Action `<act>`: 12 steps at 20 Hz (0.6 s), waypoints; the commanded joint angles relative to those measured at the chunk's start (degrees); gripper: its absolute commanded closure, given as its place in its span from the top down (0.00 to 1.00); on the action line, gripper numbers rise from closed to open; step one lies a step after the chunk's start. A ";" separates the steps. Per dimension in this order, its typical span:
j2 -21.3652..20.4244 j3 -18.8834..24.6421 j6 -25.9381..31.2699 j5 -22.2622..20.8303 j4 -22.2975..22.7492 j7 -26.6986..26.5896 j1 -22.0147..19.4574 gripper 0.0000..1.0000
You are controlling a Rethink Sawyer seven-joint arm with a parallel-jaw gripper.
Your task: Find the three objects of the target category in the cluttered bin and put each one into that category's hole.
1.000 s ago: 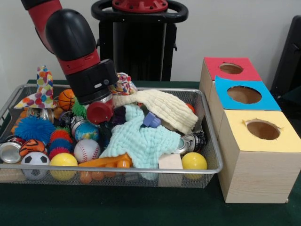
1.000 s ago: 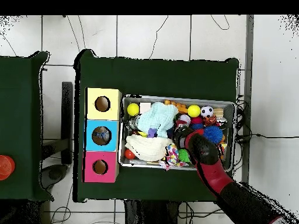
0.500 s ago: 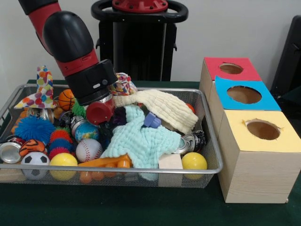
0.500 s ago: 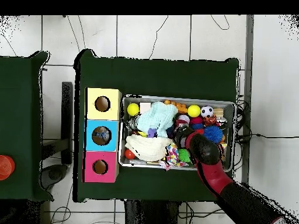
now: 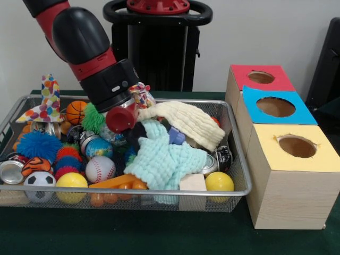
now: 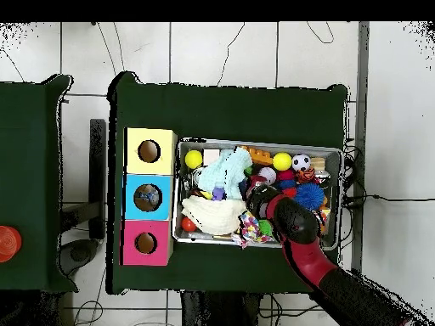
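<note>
Like overhead, front shows the end effector (image 5: 123,118), grip unclear, above the bin (image 5: 236,159).

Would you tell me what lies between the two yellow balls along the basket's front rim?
Front view: an orange toy and a wooden cube, under the mint cloth's edge.

Close front view facing robot, distant overhead view, both showing wire bin (image 5: 234,154) (image 6: 336,153)

Mint cloth (image 5: 167,159) beside baseball (image 5: 99,169), yellow ball (image 5: 219,182).
</note>
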 commanded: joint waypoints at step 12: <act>3.09 6.49 -4.57 -0.76 5.61 13.52 -2.55 0.00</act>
